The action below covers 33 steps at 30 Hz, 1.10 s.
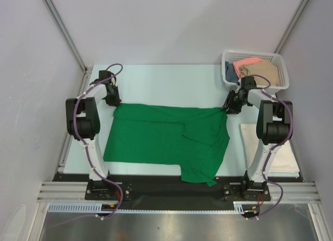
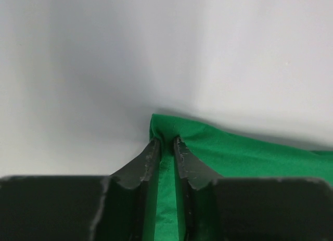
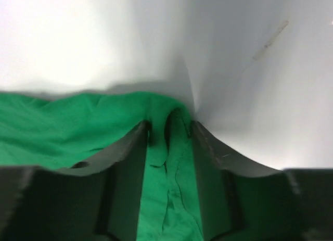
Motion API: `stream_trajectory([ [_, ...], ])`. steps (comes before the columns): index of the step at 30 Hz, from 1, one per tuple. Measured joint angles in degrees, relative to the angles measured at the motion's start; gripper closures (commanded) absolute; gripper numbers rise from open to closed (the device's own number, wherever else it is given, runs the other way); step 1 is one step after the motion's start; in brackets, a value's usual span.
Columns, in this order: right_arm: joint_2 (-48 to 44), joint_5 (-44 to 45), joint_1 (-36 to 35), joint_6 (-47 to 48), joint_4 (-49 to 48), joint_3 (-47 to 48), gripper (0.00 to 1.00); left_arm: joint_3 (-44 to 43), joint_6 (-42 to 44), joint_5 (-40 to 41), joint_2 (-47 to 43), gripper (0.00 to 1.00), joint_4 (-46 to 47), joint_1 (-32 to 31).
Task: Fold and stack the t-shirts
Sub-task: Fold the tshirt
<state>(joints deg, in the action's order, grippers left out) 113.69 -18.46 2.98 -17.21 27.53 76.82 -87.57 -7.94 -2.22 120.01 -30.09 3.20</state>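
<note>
A bright green t-shirt [image 1: 161, 137] lies spread across the table's middle, its right part folded over with a flap hanging toward the near edge. My left gripper [image 1: 113, 99] is shut on the shirt's far left corner [image 2: 165, 130]. My right gripper [image 1: 229, 106] is closing on the shirt's far right corner [image 3: 174, 124], bunched cloth between its fingers. A cream-white t-shirt [image 1: 270, 147] lies folded flat at the right, beside the right arm. Salmon-pink [image 1: 246, 63], tan [image 1: 263, 72] and dark blue [image 1: 229, 72] shirts sit in the basket.
A white plastic mesh basket [image 1: 280, 61] stands at the far right corner, just behind my right gripper. White walls close in the table at the back and sides. The arm bases stand on a black rail at the near edge.
</note>
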Motion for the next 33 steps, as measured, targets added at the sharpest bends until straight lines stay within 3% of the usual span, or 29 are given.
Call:
stream_trajectory([
  [3,0.22,0.35,-0.44,-0.02,-0.11,-0.07,0.73,0.0,-0.59,-0.35,0.0,0.95,0.02,0.46],
  [4,0.37,0.63,-0.66,-0.13,-0.04,-0.09,0.85,0.0,-0.76,-0.5,0.0,1.0,0.04,0.59],
  [7,0.87,1.75,-1.01,-0.26,0.2,0.2,1.0,0.0,-1.73,-0.55,0.02,1.0,0.15,0.96],
  [20,9.33,6.25,-4.0,-5.22,15.69,19.08,1.0,-3.82,-7.58,0.63,2.95,1.0,2.16,4.61],
  [28,16.83,8.09,-7.72,-3.48,8.41,34.45,1.0,-7.32,-9.2,3.72,5.35,1.0,5.11,5.46],
  [29,18.03,8.11,-8.04,-3.34,7.63,36.46,0.98,-8.24,-9.2,3.74,5.81,1.0,5.16,5.66],
  [30,19.58,8.17,-8.26,-3.19,7.23,38.75,0.82,-9.22,-9.22,3.76,6.38,0.99,5.22,5.86],
  [31,20.74,8.17,-8.35,-3.23,7.06,40.39,0.76,-10.12,-9.25,3.76,6.84,0.96,5.35,6.01],
  [32,22.08,8.15,-8.41,-3.06,6.56,41.94,0.71,-10.75,-9.27,3.76,7.21,0.89,5.44,6.12],
  [33,23.08,7.96,-8.44,-3.1,6.38,42.84,0.67,-11.32,-9.53,3.78,7.54,0.76,5.55,6.21],
])
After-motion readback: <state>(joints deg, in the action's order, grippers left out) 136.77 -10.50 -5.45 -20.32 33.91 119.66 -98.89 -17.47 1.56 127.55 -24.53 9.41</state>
